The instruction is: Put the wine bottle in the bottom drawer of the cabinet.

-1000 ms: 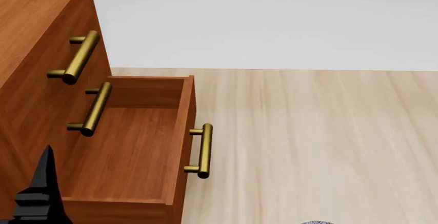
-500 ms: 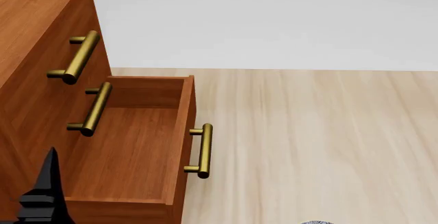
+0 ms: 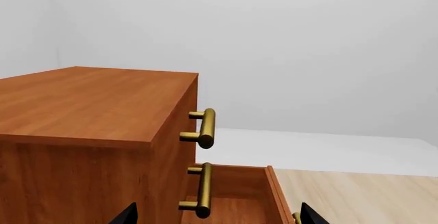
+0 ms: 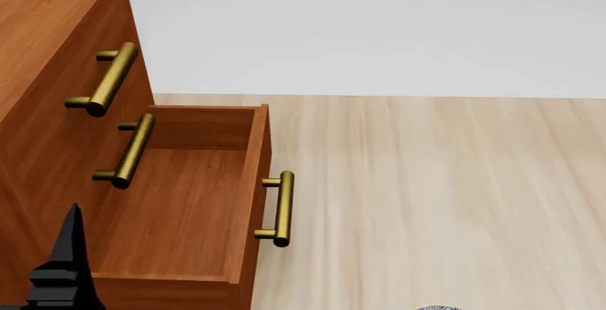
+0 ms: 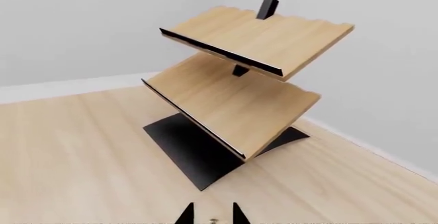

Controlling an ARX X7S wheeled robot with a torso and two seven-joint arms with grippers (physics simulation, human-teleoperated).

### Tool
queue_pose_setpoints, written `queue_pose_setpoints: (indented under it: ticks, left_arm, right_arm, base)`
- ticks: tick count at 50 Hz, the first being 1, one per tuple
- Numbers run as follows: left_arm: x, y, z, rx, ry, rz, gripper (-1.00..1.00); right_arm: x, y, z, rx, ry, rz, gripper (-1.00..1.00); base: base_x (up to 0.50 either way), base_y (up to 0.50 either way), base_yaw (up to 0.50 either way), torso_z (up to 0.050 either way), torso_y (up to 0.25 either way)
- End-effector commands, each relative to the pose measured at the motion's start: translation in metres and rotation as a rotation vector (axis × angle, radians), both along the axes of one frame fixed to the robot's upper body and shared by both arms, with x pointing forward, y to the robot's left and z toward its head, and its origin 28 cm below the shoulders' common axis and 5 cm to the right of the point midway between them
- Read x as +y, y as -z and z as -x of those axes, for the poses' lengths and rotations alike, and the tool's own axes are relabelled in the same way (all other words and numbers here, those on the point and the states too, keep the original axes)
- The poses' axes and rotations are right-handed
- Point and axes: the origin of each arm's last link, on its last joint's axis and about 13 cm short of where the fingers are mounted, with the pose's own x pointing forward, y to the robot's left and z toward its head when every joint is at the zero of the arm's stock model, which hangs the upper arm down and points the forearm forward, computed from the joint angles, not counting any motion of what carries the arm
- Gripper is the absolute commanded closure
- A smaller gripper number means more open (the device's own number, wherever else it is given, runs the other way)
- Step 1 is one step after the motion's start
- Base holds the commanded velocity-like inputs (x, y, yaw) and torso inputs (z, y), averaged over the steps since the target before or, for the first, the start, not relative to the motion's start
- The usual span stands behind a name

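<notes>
A pale wooden rack (image 5: pixel 239 80) stands on a black base (image 5: pixel 198 152). It has two tilted shelves, one above the other. The floor (image 4: pixel 436 203) is light wood, and a white wall (image 4: pixel 379 33) rises behind it.

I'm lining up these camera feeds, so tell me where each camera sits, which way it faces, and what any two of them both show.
Head view: on the robot's head, looking down at the cabinet, its open bottom drawer and the floor; the left gripper shows.
Left wrist view: beside the cabinet, facing its top and handles; dark fingertips show.
Right wrist view: faces a pale rack; the right gripper shows.
Head and left wrist views share the cabinet and drawer.
</notes>
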Motion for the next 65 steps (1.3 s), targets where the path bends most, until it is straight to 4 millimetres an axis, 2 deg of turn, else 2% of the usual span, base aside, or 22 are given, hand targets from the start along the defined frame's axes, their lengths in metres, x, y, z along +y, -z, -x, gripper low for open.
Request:
queue_pose_setpoints:
  ticks: [1,5,12,22,38,51,65]
  left_arm:
    - [0.000,0.001,-0.001,0.002,0.000,-0.002,-1.00]
    - [-0.001,0.001,-0.001,0.004,0.001,-0.002,-1.00]
    - [0.000,0.001,0.000,0.004,-0.004,-0.002,-1.00]
    - [0.000,0.002,0.000,0.006,-0.001,-0.003,-1.00]
    - [-0.001,0.003,-0.001,0.008,0.002,-0.007,-1.00]
    - [-0.002,0.003,-0.001,0.007,0.005,-0.007,-1.00]
    - [-0.002,0.002,-0.001,0.007,0.003,-0.012,-1.00]
  right_arm:
    - [-0.001,-0.006,0.002,0.003,-0.008,0.003,1.00]
    - [0.001,-0.014,0.001,-0.003,-0.022,0.017,1.00]
    - [0.007,-0.041,-0.001,-0.053,-0.056,0.046,1.00]
    - [0.018,-0.071,-0.015,-0.076,-0.149,0.090,1.00]
    - [0.032,-0.103,-0.044,-0.065,-0.285,0.157,1.00]
    - [0.040,-0.123,-0.057,-0.088,-0.338,0.178,1.00]
    - [0.054,-0.159,-0.077,-0.094,-0.448,0.231,1.00]
  base:
    - [0.00,0.00,0.00,0.000,0.000]
    - [0.00,0.00,0.00,0.000,0.000]
    - [0.00,0.00,0.00,0.000,0.000]
    - [0.00,0.00,0.00,0.000,0.001]
    - [0.00,0.00,0.00,0.000,0.000]
    - [0.00,0.00,0.00,0.000,0.001]
    - [0.00,0.00,0.00,0.000,0.001]
